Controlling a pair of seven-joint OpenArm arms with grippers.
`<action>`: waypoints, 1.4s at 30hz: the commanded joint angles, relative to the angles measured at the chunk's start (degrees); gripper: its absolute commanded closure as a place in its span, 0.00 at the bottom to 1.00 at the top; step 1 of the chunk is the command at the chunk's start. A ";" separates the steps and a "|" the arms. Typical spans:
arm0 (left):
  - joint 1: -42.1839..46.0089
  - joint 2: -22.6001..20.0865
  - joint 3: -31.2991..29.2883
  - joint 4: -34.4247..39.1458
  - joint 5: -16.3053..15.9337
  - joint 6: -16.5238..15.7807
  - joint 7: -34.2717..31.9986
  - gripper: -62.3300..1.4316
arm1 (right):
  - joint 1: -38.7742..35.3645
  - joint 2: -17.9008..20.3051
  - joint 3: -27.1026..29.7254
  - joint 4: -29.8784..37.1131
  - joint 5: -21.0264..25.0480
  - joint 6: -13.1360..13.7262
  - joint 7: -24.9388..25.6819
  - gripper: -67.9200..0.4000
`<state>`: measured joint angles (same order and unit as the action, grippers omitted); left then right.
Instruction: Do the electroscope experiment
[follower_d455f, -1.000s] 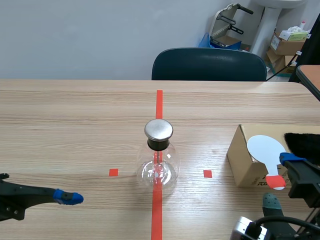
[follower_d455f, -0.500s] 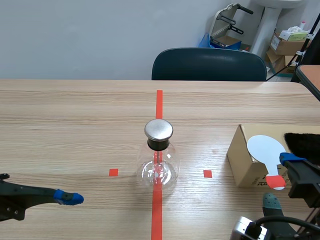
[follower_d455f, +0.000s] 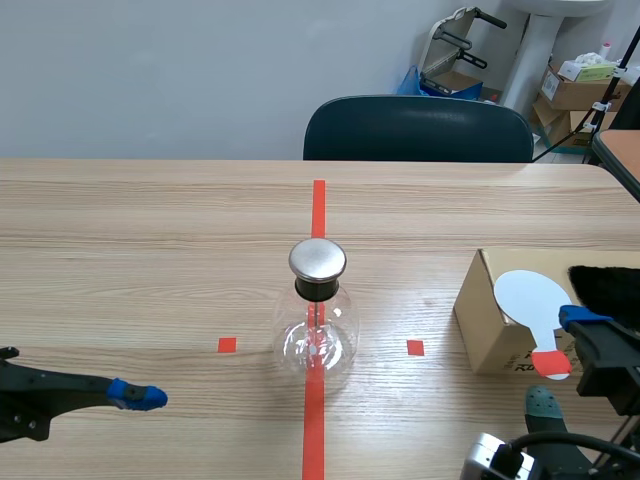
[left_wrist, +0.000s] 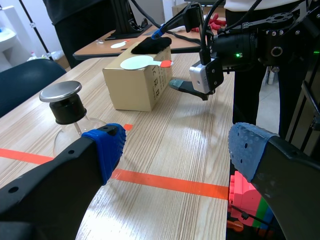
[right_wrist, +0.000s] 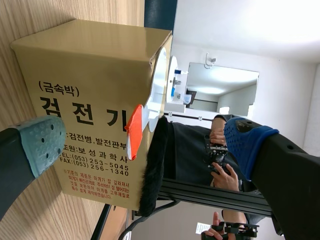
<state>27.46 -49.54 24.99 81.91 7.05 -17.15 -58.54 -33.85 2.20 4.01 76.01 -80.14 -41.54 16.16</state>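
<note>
Electroscope (follower_d455f: 318, 320) upright mid-desk, both grippers released and holding nothing.

I see the glass flask with its metal cap standing on the red tape line (follower_d455f: 318, 210), between the two small red squares, well apart from either arm. My left gripper (left_wrist: 175, 155) sits low over the desk (follower_d455f: 150, 250) on its own side, fingers partly open, with the flask ahead of it. My right gripper (right_wrist: 144, 142) is at the near end of the box (follower_d455f: 490, 320), fingers apart. On the box lie a white paddle (follower_d455f: 530, 295) and black fur (follower_d455f: 605, 283). The paddle's orange handle overhangs the edge, in the gap between those fingers and touching neither.
</note>
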 joint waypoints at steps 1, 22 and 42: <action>0.15 -0.02 -0.04 1.42 -0.42 -0.11 -0.76 0.27 | 0.66 0.04 0.17 0.48 0.42 -3.32 -0.37 0.00; -0.37 0.90 -6.03 1.42 -8.17 -3.02 1.68 0.27 | -10.80 0.17 -4.98 7.91 10.49 -2.40 2.12 0.00; -2.60 15.10 -32.13 1.40 -19.06 -11.19 25.79 0.33 | -8.00 26.91 -12.22 48.65 86.99 35.80 -12.55 0.00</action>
<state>24.29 -35.27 -6.17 82.06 -11.44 -27.79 -32.14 -43.24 29.71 -8.36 125.21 6.70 -5.82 3.31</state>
